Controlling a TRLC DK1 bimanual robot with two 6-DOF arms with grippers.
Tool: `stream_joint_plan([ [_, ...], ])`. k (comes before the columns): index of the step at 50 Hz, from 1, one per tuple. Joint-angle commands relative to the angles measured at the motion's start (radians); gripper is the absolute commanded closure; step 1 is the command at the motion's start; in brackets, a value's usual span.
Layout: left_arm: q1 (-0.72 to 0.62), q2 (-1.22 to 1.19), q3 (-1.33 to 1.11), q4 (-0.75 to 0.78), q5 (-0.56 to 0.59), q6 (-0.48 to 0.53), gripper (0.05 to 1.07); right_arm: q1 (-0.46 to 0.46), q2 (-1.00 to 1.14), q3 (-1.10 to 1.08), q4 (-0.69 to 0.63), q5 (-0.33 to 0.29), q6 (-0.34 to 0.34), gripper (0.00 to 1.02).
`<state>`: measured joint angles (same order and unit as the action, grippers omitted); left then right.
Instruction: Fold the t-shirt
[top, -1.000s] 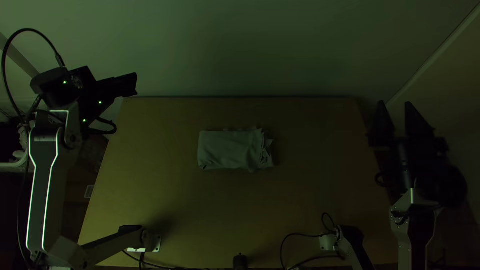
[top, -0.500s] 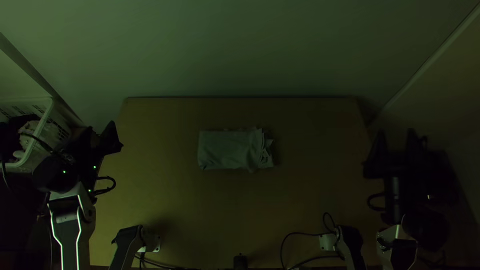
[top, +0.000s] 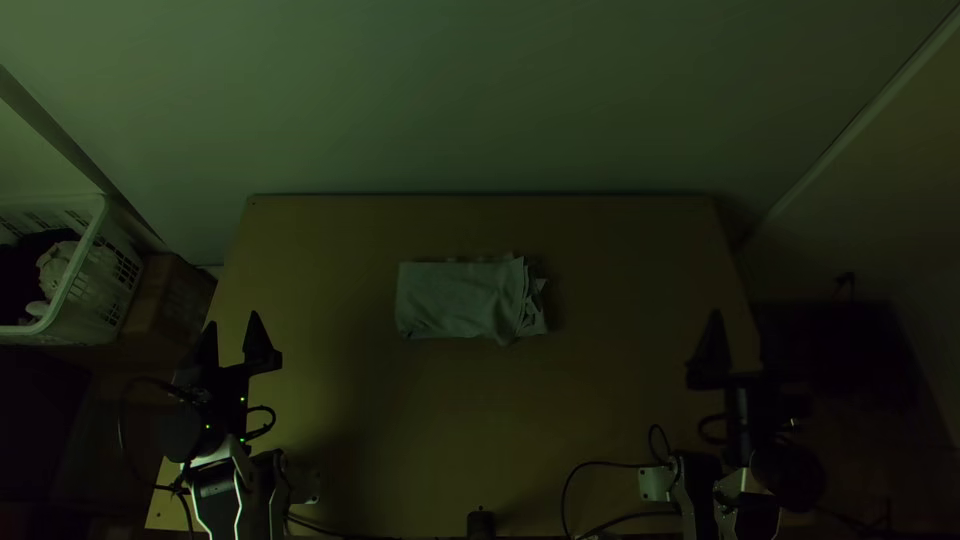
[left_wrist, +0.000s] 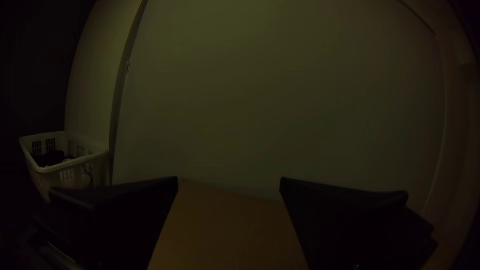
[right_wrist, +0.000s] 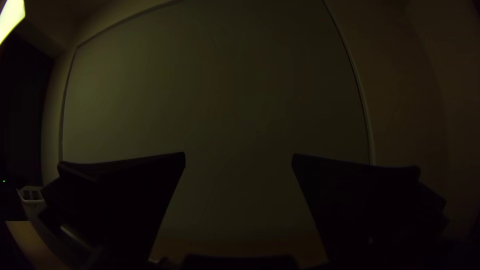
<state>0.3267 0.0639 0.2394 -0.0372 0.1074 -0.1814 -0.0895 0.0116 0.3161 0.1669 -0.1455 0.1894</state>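
The pale grey-green t-shirt (top: 460, 300) lies on the table as a compact folded rectangle, its right end ragged with loose layers. My left gripper (top: 233, 330) is over the table's left edge, well to the left of the shirt, with its fingers apart. In the left wrist view my left gripper (left_wrist: 229, 181) stands open, nothing between its fingertips. Toward the table's right edge is my right gripper (top: 738, 325), away from the shirt. The right wrist view has my right gripper (right_wrist: 239, 156) open and holding nothing.
A white laundry basket (top: 92, 270) with clothes in it stands off the table's left side, beside a brown box (top: 160, 300). A pale wall rises behind the table (top: 600, 400). Cables and a small black object (top: 481, 524) are at the near edge.
Both arms have drawn back toward their bases. The left gripper came down the picture from the far left corner; the right one moved down and inward. The shirt has stayed put.
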Motion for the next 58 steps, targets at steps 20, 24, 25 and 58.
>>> stream_joint_plan([
  [20, -0.002, -0.065, -0.223, 0.031, -0.017, 0.111, 0.09, -0.021, -0.018, -0.284, 0.005, 0.015, 0.045, 0.04],
  [24, 0.000, -0.053, -0.223, 0.030, -0.021, 0.122, 0.09, -0.023, -0.018, -0.311, -0.015, 0.015, 0.044, 0.04],
  [25, -0.002, -0.047, -0.223, 0.028, -0.021, 0.125, 0.09, -0.023, -0.018, -0.313, -0.035, 0.015, 0.045, 0.04],
  [58, -0.071, -0.064, -0.236, 0.025, -0.081, 0.142, 0.09, 0.027, -0.015, -0.310, -0.155, 0.047, 0.074, 0.04],
])
